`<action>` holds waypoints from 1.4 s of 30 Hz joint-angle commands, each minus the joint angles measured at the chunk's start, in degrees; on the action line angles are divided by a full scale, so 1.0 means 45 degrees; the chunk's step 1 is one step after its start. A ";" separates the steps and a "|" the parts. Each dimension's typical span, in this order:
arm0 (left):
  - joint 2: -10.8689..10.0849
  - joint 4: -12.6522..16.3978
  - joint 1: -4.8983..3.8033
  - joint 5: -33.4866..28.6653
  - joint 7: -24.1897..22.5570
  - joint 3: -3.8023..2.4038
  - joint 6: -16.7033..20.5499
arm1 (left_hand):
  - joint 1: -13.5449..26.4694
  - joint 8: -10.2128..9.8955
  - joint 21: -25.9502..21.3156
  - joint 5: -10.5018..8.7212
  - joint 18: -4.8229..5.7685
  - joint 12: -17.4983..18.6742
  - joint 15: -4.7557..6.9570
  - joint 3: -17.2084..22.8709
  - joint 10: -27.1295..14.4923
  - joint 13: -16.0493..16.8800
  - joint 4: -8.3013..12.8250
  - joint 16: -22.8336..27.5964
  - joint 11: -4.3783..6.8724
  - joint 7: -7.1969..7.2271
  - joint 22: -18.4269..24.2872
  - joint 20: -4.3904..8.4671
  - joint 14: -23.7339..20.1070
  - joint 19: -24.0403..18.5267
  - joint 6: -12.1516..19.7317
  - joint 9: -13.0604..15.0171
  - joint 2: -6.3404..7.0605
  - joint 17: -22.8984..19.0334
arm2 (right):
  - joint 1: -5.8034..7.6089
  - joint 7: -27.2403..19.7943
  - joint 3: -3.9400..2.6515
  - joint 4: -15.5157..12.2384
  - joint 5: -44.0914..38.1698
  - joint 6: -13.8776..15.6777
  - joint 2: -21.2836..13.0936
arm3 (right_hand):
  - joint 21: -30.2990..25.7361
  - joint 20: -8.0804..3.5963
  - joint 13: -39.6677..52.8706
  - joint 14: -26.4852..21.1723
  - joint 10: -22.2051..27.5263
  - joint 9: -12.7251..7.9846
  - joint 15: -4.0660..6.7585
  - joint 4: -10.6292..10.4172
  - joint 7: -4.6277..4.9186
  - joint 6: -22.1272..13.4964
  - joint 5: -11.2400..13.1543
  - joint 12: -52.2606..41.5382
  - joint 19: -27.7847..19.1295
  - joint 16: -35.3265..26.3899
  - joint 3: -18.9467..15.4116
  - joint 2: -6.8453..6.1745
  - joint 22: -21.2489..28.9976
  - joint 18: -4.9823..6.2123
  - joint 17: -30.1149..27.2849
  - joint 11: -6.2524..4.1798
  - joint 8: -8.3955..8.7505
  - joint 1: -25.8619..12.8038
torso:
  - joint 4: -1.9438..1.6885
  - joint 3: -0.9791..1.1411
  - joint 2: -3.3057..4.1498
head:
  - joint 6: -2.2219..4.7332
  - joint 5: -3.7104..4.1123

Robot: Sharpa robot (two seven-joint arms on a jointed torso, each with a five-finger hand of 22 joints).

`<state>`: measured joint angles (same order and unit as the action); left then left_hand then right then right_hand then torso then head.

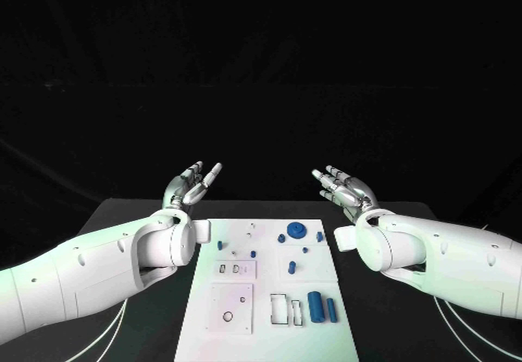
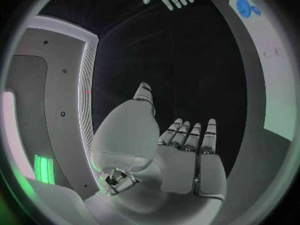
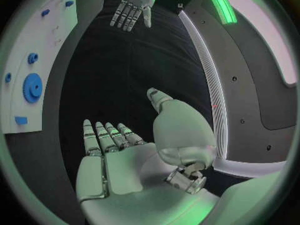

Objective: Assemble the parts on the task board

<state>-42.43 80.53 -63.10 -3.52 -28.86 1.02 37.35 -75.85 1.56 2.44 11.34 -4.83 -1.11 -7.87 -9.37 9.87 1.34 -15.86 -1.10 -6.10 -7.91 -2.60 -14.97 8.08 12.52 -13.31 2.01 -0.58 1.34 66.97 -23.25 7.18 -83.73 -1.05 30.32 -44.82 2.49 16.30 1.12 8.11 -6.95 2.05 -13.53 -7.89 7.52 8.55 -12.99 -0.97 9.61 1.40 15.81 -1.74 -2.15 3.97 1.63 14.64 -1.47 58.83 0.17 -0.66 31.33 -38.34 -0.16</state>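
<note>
The white rectangular task board (image 1: 272, 317) sits flat in the middle of the black table (image 1: 142, 211), right between my two arms. Small blue plastic parts are scattered on it: a big blue gear (image 1: 296, 228) near the far end, two blue cylinders (image 1: 317, 306) lying near the close end. My left hand (image 1: 192, 185) and right hand (image 1: 342, 187) are both raised above the far edge, fingers spread wide, holding nothing at all.

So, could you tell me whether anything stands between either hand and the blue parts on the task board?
Nothing visible does. The left hand and right hand are open and raised beyond the far end of the task board, one on each side. The blue parts, such as the large gear, lie uncovered.
</note>
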 commanded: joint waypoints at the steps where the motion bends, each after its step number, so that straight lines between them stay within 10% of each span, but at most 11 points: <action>1: 0.0031 0.0012 -0.0022 -0.0189 -0.0206 -0.0010 -0.0589 | -0.0543 0.0143 0.0199 0.0049 -0.0279 -0.0114 -0.0178 -0.0018 0.0479 0.0065 -0.0159 -0.0117 -0.0186 -0.0341 -0.0091 -0.0159 0.0337 0.0240 -0.0512 0.0083 -0.0122 0.0071 | 0.0166 0.0862 0.0137 0.0179 -0.0570 -0.2253 0.0001 | 0.0613 0.0079 0.0207 0.1778 -0.1807 0.0434 -0.0411 0.1332 0.2177 0.1850 -0.0127 -0.0375 0.1131 0.0495 0.0820 -0.0107 -0.0311 0.0101 0.0368 0.0338 -0.0607 0.2257 | 0.0002 -0.0001 0.0002 | 0.0000 0.0000; 4: 0.0031 0.0012 -0.0022 -0.0189 -0.0206 -0.0010 -0.0589 | -0.0966 0.0360 0.0595 0.0161 -0.0603 -0.0165 -0.0515 -0.0119 0.1177 0.0118 -0.0073 -0.0255 -0.0432 -0.0584 -0.0309 -0.0322 0.1052 0.0944 -0.1373 0.0224 -0.0348 0.0182 | 0.0263 0.0988 0.0237 0.0269 -0.0623 -0.2567 0.0000 | 0.1368 0.0095 0.0403 0.3821 -0.4391 0.0937 -0.0294 0.2213 0.2156 0.4107 -0.0180 -0.0866 0.2731 0.1082 0.1139 -0.0284 -0.0689 0.0363 0.0747 0.0237 -0.1418 0.3019 | 0.0002 -0.0001 0.0002 | 0.0000 0.0000; 7: 0.0031 0.0012 -0.0022 -0.0189 -0.0206 -0.0010 -0.0589 | -0.1511 0.0943 0.1712 0.0158 -0.0881 -0.0455 -0.0861 -0.0287 0.3362 0.0299 -0.0027 -0.1149 -0.0871 -0.1011 -0.0885 -0.0362 0.3878 0.3250 -0.3215 0.0551 -0.0574 0.0658 | 0.0292 0.1025 0.0267 0.0295 -0.0639 -0.2658 -0.0001 | 0.2096 0.0057 0.0538 0.6169 -0.6681 0.1277 -0.0045 0.2673 0.2114 0.5764 -0.0225 -0.1361 0.4405 0.1775 0.1305 -0.0373 -0.1026 0.0625 0.1172 0.0060 -0.2038 0.3240 | 0.0002 -0.0001 0.0002 | 0.0000 0.0000; 8: -0.0604 0.0340 -0.0198 -0.0078 0.0213 -0.0011 -0.1808 | -0.1721 0.1209 0.2158 0.0154 -0.0920 -0.0644 -0.0886 -0.0370 0.4611 0.0386 -0.0011 -0.1435 -0.0982 -0.1113 -0.1079 -0.0364 0.4756 0.4165 -0.3965 0.0691 -0.0640 0.0788 | 0.0536 0.0911 0.0261 0.0880 -0.5651 -0.1153 0.0083 | 0.2680 0.0039 0.0577 0.7327 -0.7731 0.1461 0.0112 0.2927 0.2054 0.6712 -0.0255 -0.1561 0.5808 0.2103 0.1399 -0.0429 -0.1292 0.0790 0.1367 -0.0042 -0.2387 0.3347 | 0.0128 -0.0056 0.0206 | -0.0281 -0.0059; 11: -0.0806 0.0481 -0.0304 0.0151 0.0310 -0.0010 -0.2216 | -0.2256 0.2340 0.2584 0.0160 -0.1019 -0.1439 -0.0771 -0.0615 0.8543 0.0635 0.0010 -0.2329 -0.1330 -0.1420 -0.1144 -0.0348 0.7608 0.4983 -0.6889 0.1289 -0.0822 0.1225 | 0.0658 0.1276 0.0256 0.0930 -0.7119 -0.1153 0.0053 | 0.2921 -0.0001 0.0571 0.8527 -0.9066 0.1603 0.0420 0.3438 0.1843 0.7897 -0.0256 -0.1580 0.6785 0.2327 0.1677 -0.0487 -0.1290 0.1090 0.1516 -0.0303 -0.2749 0.3347 | 0.0147 -0.0053 0.0380 | -0.0263 -0.0059; 14: -0.1033 0.0709 -0.0385 0.0512 0.0549 -0.0015 -0.2875 | -0.2968 0.2707 0.3163 0.0657 -0.1268 -0.1433 -0.0350 -0.0815 0.9814 0.0574 0.0103 -0.3052 -0.1151 -0.1119 -0.1235 -0.0196 0.9510 0.6292 -0.7533 0.1547 -0.0949 0.1682 | 0.0843 0.2047 0.0252 0.1008 -0.8630 -0.1671 0.0059 | 0.2964 0.0016 0.0562 0.9088 -0.9233 0.1534 0.0556 0.3716 0.1810 0.8005 -0.0251 -0.1276 0.7252 0.2358 0.1739 -0.0641 -0.1242 0.1230 0.1633 -0.0331 -0.2645 0.3159 | 0.0144 -0.0063 0.0535 | -0.0282 -0.0059; 25: -0.1733 0.2013 -0.0484 0.1691 0.1179 -0.0167 -0.3880 | -0.3661 0.2960 0.3116 0.0376 -0.1282 -0.1075 0.0113 -0.1545 1.1478 0.0668 -0.0087 -0.3217 -0.0686 -0.0707 -0.0919 0.0192 1.1018 0.7323 -0.8312 0.2130 -0.1129 0.2428 | 0.1399 0.4156 0.0248 0.0895 -1.3849 -0.2759 0.0141 | 0.3639 -0.0713 0.0734 1.1822 -1.1908 0.1880 0.1537 0.4292 0.1078 0.9414 -0.0157 -0.1552 0.9506 0.3202 0.2014 -0.0929 -0.1419 0.1451 0.2813 -0.1197 -0.2873 0.2636 | 0.0008 -0.0061 0.1070 | -0.0252 -0.0027; 31: -0.2020 0.2598 -0.0563 0.1748 0.1293 -0.0238 -0.3866 | -0.3788 0.2960 0.3134 0.0345 -0.1279 -0.0971 0.0178 -0.1724 1.1611 0.0684 -0.0067 -0.3318 -0.0642 -0.0680 -0.0888 0.0262 1.1230 0.7495 -0.8330 0.2247 -0.1126 0.2622 | 0.1605 0.5205 0.0243 0.0535 -1.6584 -0.2968 0.0200 | 0.5283 -0.1630 0.1015 1.4121 -1.3422 0.2304 0.2407 0.4289 0.0623 0.9987 -0.0094 -0.1386 1.1192 0.4554 0.2321 -0.1372 -0.2366 0.1420 0.4425 -0.1794 -0.2962 0.2318 | -0.0098 -0.0058 0.1374 | -0.0279 -0.0002; 42: -0.2557 0.3784 -0.0653 0.1632 0.1404 -0.0272 -0.3876 | -0.3787 0.2840 0.3082 0.0294 -0.1250 -0.0699 0.0090 -0.2057 1.1509 0.0656 -0.0087 -0.3123 -0.0739 -0.0789 -0.0813 0.0230 1.0909 0.7591 -0.8137 0.2362 -0.1139 0.2768 | 0.1756 0.6726 0.0238 -0.0098 -1.9478 -0.3784 0.0536 | 0.8427 -0.2210 0.1976 1.5741 -1.3760 0.3312 0.2897 0.3547 0.0390 1.0198 0.0036 -0.0654 1.2353 0.9339 0.2502 -0.2182 -0.4745 0.1372 0.8404 -0.2081 -0.2789 0.1766 | -0.0192 -0.0113 0.1910 | -0.0250 0.0160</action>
<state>-53.84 96.84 -65.87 3.64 -22.81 -0.13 21.15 -92.31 14.56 16.60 12.85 -9.81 -4.60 -7.49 -18.26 61.67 4.35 -16.29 -15.52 -9.00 -11.36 -6.34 -14.03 57.63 46.20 -50.17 12.59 -5.74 13.75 74.84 3.11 8.25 -83.96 -81.15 16.14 -42.57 38.95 6.44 9.62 78.73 -69.18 16.54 -0.60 8.41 9.24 54.25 -12.65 -4.04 64.93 41.33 27.06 -10.90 -22.32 9.32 38.11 5.41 -14.38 66.66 -0.51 -1.06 38.97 -39.49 0.42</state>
